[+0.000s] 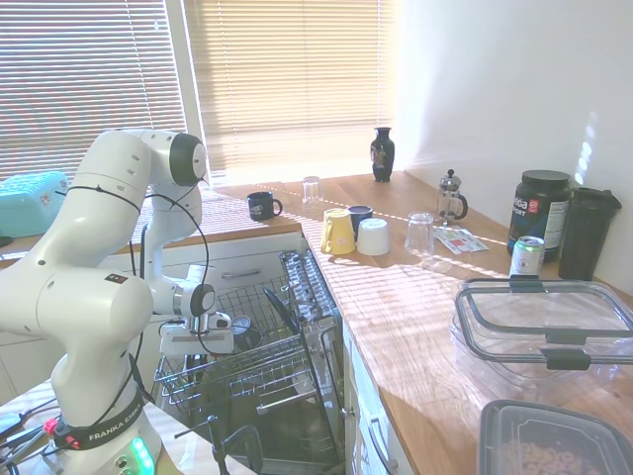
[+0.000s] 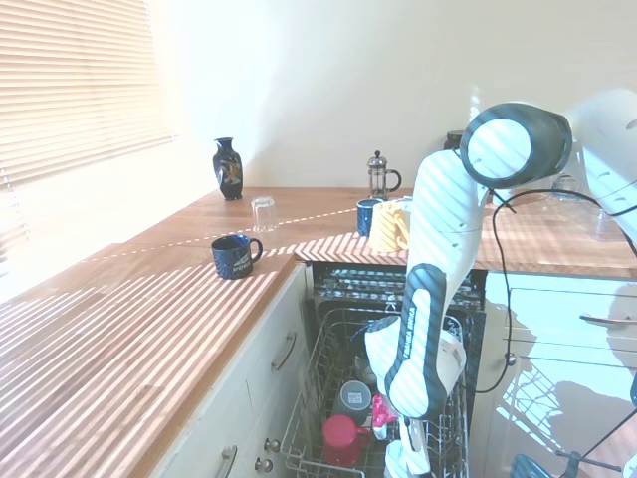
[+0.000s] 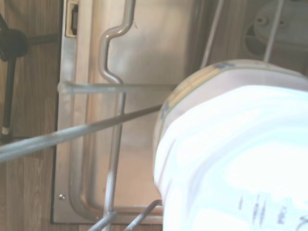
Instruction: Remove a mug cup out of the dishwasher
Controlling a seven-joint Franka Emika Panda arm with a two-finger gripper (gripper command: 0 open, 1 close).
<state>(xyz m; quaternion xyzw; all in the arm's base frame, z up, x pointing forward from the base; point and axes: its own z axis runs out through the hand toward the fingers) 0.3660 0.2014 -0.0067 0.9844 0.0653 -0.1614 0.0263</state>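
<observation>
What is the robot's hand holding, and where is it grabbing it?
Can't tell for sure. The gripper is down in the dishwasher rack, and a white mug cup fills the wrist view, but no view shows the fingers gripping it.

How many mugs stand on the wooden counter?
4: a dark blue mug alone near the window, then a yellow mug, a white mug and a dark mug behind them, grouped together. The arm may hide others.

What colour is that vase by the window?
Dark blue-black with gold markings, the vase shows best in the second exterior view.
</observation>
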